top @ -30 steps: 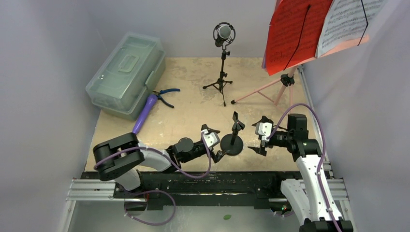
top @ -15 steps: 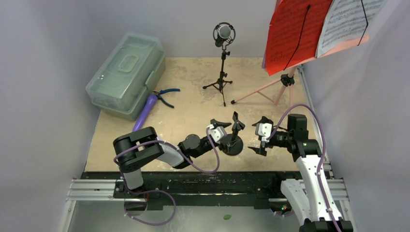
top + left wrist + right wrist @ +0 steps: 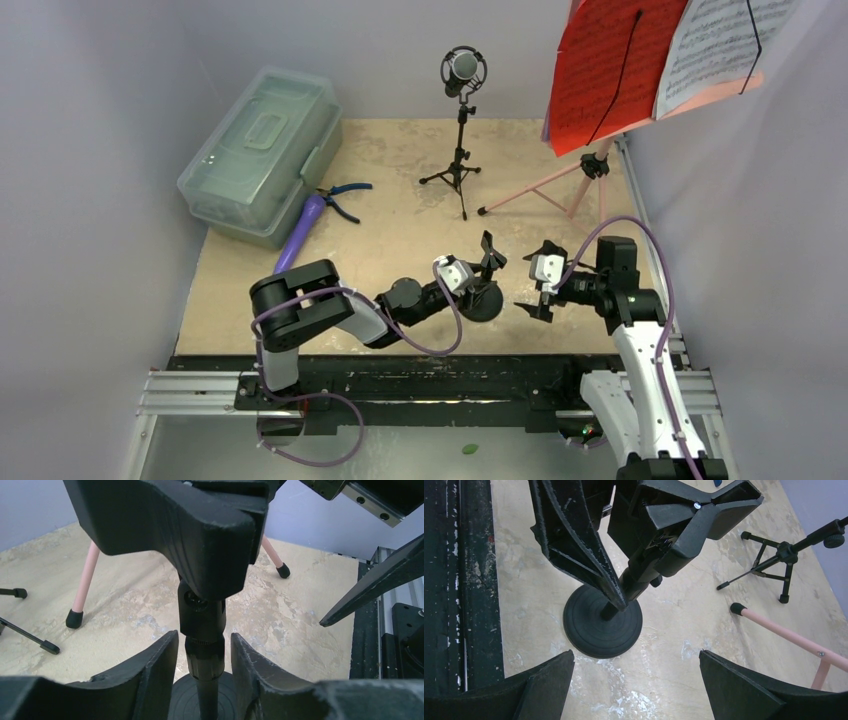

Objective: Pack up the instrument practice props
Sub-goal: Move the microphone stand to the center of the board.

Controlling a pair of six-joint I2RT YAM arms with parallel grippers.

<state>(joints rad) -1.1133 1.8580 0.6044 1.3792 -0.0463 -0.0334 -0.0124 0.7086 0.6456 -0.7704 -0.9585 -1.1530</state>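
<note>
Around the stem of the round-base mic stand [image 3: 202, 615]: left gripper [image 3: 202, 652], roughly half shut, one finger [image 3: 150, 675] on each side of the black post, only slivers of gap showing. Cannot tell whether the pads press yet, so no firm hold claimed.
Above the grip: stand's spring clip [image 3: 200, 535], empty, no microphone in it.
Below the grip: disc base [image 3: 602, 620], flat on the tabletop [image 3: 674, 630].
Just right of the stand: right gripper [image 3: 536, 283], spread fully wide, holding nothing, one finger near the clip.
Left of the stand, well apart: purple microphone [image 3: 298, 235], lying flat beside the clear greenish case [image 3: 258, 150] and the blue-handled pliers [image 3: 343, 195].
Beyond the stand: black-silver microphone [image 3: 462, 70], upright on its black tripod [image 3: 455, 175].
Beyond and right of the stand: pink music rack [image 3: 560, 185], carrying a red page [image 3: 605, 75] and a white page [image 3: 715, 45].
Step in hand, as judged: taking the stand by its post, ready to lift for packing.
Risk, slip: thin round post, likely to twist or slide between the pads if pinched off-centre.
Risk, tipping: heavy clip up top, grip just under it. Likely to lean under a loose pinch and drag the base.
Risk, collision: clip apt to swing into the right gripper's spread fingers unless that arm gives room.
</note>
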